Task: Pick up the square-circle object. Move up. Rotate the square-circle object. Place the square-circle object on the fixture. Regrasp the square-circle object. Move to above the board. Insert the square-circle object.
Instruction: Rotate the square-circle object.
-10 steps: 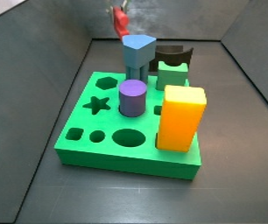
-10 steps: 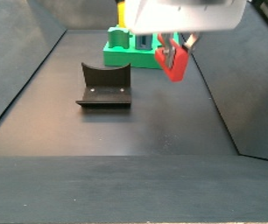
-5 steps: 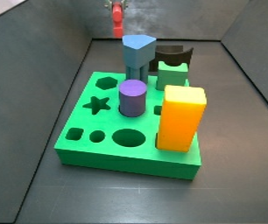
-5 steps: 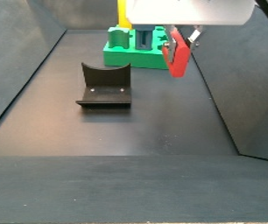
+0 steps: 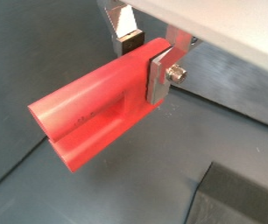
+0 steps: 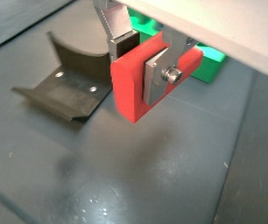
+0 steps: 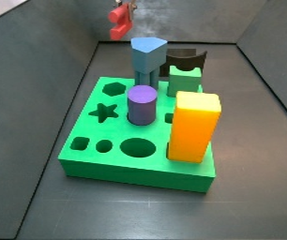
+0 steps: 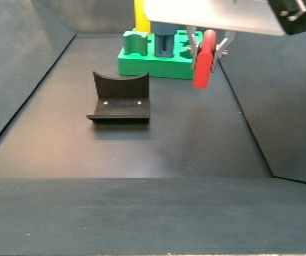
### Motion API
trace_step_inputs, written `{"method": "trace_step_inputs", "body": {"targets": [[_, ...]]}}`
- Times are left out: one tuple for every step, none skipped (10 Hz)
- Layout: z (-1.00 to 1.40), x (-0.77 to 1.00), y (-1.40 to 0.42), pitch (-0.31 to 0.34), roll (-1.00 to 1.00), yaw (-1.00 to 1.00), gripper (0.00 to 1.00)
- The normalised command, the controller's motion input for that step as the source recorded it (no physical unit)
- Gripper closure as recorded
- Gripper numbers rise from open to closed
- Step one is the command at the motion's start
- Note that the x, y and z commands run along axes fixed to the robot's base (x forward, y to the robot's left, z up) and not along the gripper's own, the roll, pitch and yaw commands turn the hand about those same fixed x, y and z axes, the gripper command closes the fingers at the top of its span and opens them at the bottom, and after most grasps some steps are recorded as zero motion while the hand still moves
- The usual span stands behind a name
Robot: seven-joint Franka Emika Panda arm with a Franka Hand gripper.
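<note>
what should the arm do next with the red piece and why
Probably keep rotating it, then carry it toward the fixture. The gripper has its jaws shut on the square-circle object, held in the air, clear of the floor, and the fixture's notch is bare.

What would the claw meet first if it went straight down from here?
Probably the bare dark floor: the claw, shut on the red square-circle object, hangs beside the fixture, not over it.
</note>
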Motion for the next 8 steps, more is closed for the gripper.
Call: {"method": "trace_step_inputs", "body": {"targets": [[-0.02,0.00,0.01,0.000,0.00,-1.00,1.00],[-0.02,0.00,0.01,0.000,0.00,-1.00,1.00],[-0.01,0.00,0.01,0.000,0.00,-1.00,1.00],[-0.01,0.00,0.01,0.000,0.00,-1.00,1.00],[-0.01,0.00,0.01,0.000,0.00,-1.00,1.00],[-0.01,0.00,0.01,0.000,0.00,-1.00,1.00],[-0.01,0.00,0.01,0.000,0.00,-1.00,1.00],[-0.01,0.00,0.01,0.000,0.00,-1.00,1.00]]}}
